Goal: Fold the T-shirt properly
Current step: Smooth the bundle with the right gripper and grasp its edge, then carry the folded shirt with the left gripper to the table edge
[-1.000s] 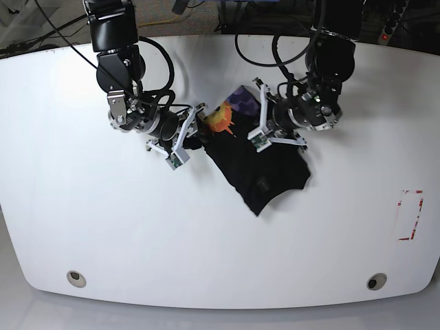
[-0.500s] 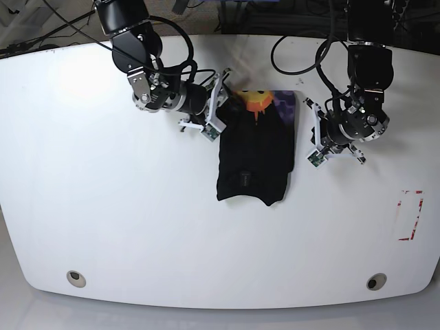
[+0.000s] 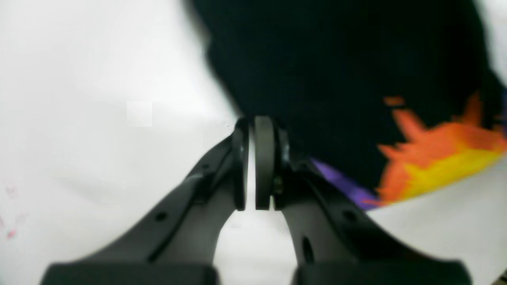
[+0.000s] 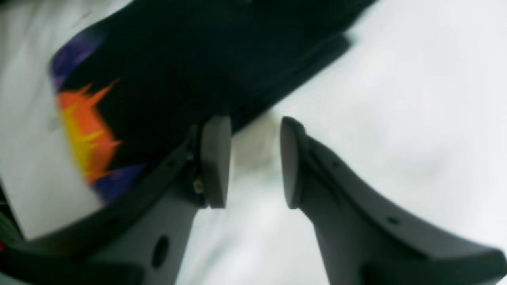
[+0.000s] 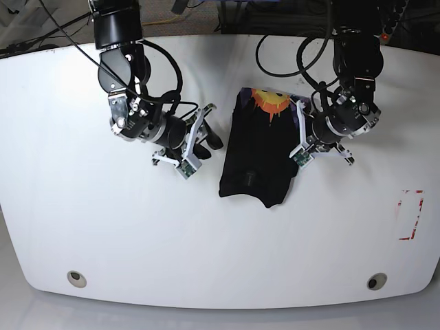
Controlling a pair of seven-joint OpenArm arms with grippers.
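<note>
The black T-shirt (image 5: pixel 254 151) lies folded in a narrow bundle at the table's middle, with an orange and yellow print (image 5: pixel 269 102) and a purple patch (image 3: pixel 340 184) at its far end. My left gripper (image 5: pixel 300 141) is at the shirt's right edge. In the left wrist view the left gripper (image 3: pixel 251 120) is shut to a thin slit with its tips at the shirt (image 3: pixel 336 59) edge and nothing between the pads. My right gripper (image 5: pixel 203 137) is open just left of the shirt. The right wrist view shows the right gripper (image 4: pixel 253 122) with bare table between its pads and the shirt (image 4: pixel 190 51) beyond.
The white table (image 5: pixel 103 227) has a red marked rectangle (image 5: pixel 411 214) at the right and two round holes (image 5: pixel 76 278) (image 5: pixel 376 281) near the front edge. Cables hang behind both arms at the back.
My right gripper has moved up and left from the shirt's collar end. My left gripper has moved in to the shirt's right edge. The shirt now lies flat.
</note>
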